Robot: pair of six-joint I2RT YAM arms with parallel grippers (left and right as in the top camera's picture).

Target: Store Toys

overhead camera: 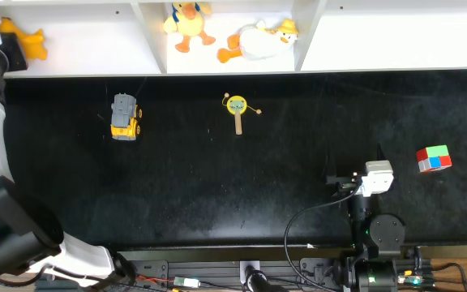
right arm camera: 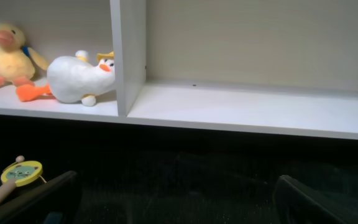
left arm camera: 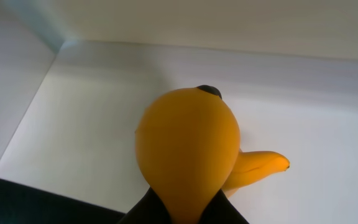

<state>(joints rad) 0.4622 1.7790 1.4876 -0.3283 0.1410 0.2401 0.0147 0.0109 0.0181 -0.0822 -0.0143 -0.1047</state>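
I list the left gripper (left arm camera: 187, 213) pinching the orange duck (left arm camera: 188, 149) inside the far-left shelf compartment (left arm camera: 86, 130), the right gripper (right arm camera: 179, 200) spread wide above the near-right table (overhead camera: 217, 182), and the yellow truck (overhead camera: 125, 116), rattle (overhead camera: 237, 107) and coloured cube (overhead camera: 434, 159) lying well apart on that table

Orange duck (left arm camera: 188, 155), yellow-grey truck (overhead camera: 125, 117), red-green-blue cube (overhead camera: 434, 159), black tabletop (overhead camera: 217, 186).
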